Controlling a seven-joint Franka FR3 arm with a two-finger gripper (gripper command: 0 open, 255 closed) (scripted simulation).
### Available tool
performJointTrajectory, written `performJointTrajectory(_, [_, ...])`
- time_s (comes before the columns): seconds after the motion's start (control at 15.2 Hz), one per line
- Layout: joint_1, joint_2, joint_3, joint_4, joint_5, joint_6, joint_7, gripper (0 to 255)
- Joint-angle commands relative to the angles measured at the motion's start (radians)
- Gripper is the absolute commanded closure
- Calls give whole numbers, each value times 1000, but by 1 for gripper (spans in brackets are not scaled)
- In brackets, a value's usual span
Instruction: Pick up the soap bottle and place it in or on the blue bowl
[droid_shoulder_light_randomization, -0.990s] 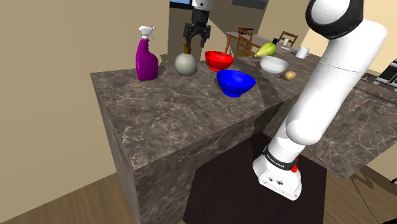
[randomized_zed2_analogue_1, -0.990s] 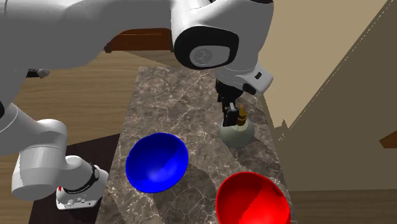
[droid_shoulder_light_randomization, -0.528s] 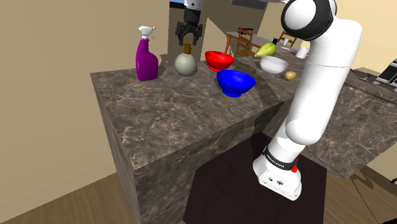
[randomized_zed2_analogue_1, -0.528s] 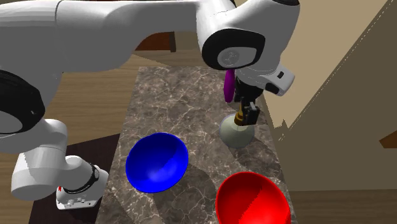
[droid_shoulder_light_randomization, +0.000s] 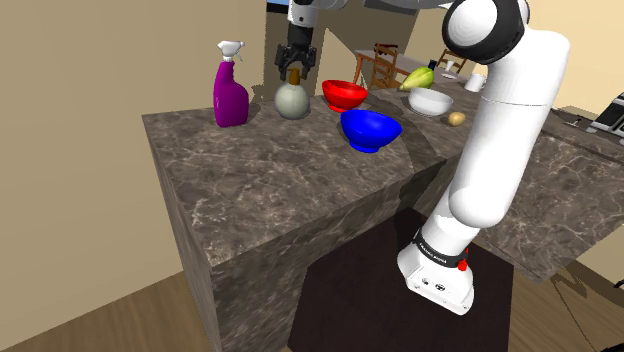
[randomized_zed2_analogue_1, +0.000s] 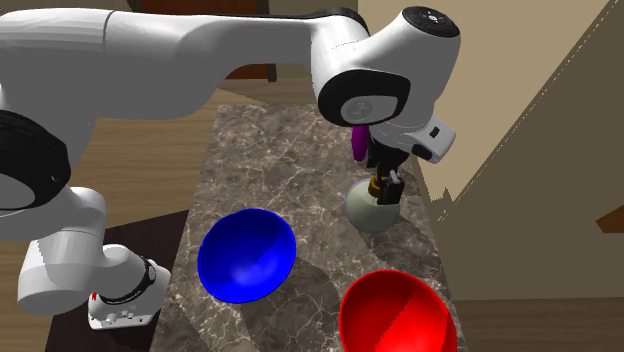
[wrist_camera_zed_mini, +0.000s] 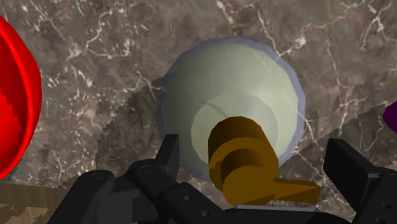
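The soap bottle (droid_shoulder_light_randomization: 291, 101) is round and pale grey-green with a brown pump (wrist_camera_zed_mini: 245, 159). It stands upright at the back of the dark marble counter (droid_shoulder_light_randomization: 280, 180), between a purple spray bottle (droid_shoulder_light_randomization: 230, 92) and a red bowl (droid_shoulder_light_randomization: 344, 94). My black gripper (droid_shoulder_light_randomization: 292, 66) hangs straight over it, open. Its fingers (wrist_camera_zed_mini: 169, 156) stand apart on either side of the pump without touching it. The blue bowl (droid_shoulder_light_randomization: 370, 130) sits empty in front of the red one, toward the shoulder view's right. In the second exterior view the gripper (randomized_zed2_analogue_1: 384, 186) is at the soap bottle's (randomized_zed2_analogue_1: 372, 210) neck, and the blue bowl (randomized_zed2_analogue_1: 246, 255) lies to its lower left.
The red bowl (randomized_zed2_analogue_1: 397, 312) is close beside the bottle, and a beige wall rises just behind it. Farther along the same counter are a white bowl (droid_shoulder_light_randomization: 430, 102), a green pear-like thing (droid_shoulder_light_randomization: 418, 77), a mug (droid_shoulder_light_randomization: 477, 82) and a small brown lump (droid_shoulder_light_randomization: 456, 119).
The gripper has shifted toward the shoulder view's left and come down so its fingers flank the pump. The arm's upper joints swung over. The bottle has not moved.
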Motion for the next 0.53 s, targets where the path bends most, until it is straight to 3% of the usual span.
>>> performJointTrajectory(0.0, [0,0,0,-2,0,2,0,0])
performJointTrajectory(0.2, [0,0,0,-2,0,2,0,0])
performJointTrajectory(0.26, [0,0,0,-2,0,2,0,255])
performJointTrajectory(0.46, [0,-1,0,-2,0,2,0,255])
